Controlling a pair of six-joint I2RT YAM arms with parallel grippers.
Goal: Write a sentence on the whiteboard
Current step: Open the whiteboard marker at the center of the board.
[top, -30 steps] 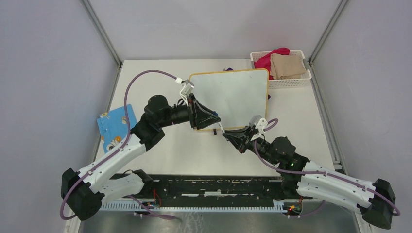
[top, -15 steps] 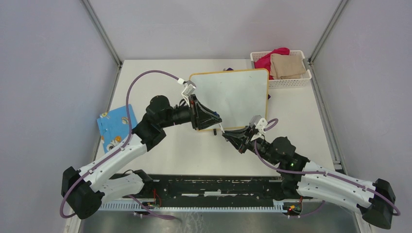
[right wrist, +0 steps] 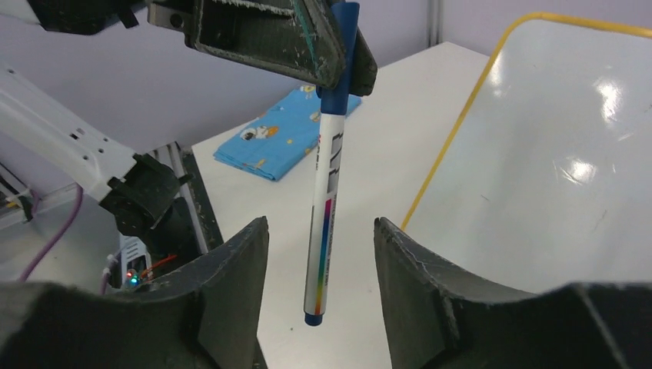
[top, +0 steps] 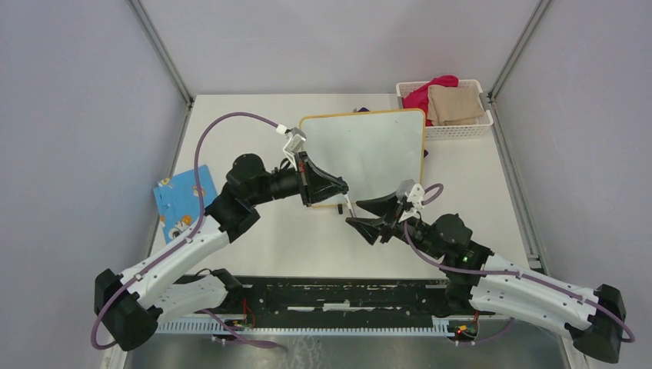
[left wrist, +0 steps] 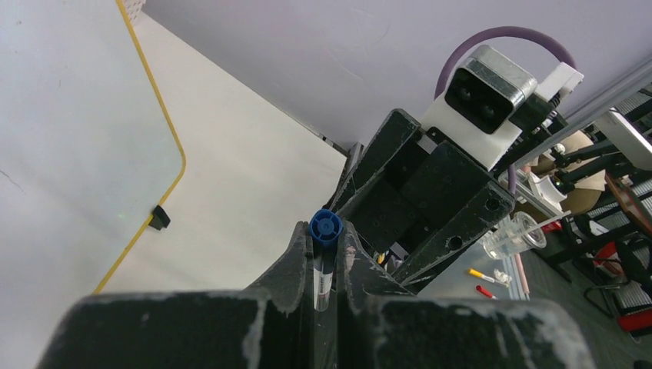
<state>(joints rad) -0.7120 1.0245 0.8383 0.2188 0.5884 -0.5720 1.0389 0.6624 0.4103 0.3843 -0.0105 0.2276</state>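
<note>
The whiteboard (top: 369,154) lies flat mid-table with a yellow frame, and no sentence shows on its white face (right wrist: 553,154). A white marker (right wrist: 323,207) with a blue cap and a rainbow stripe hangs over the table just off the board's near left corner. My left gripper (top: 344,192) is shut on its capped end (left wrist: 326,228). My right gripper (right wrist: 321,221) is open, its fingers either side of the marker's lower end without touching it. In the top view the right gripper (top: 356,213) sits just right of the left one.
A blue patterned cloth (top: 182,201) lies at the table's left edge. A white basket (top: 461,129) of folded cloths stands at the back right. A small dark purple thing (top: 361,110) peeks out behind the board's far edge.
My right gripper, shut on the marker before, has opened and let go. My left gripper has closed on the marker's capped end.
</note>
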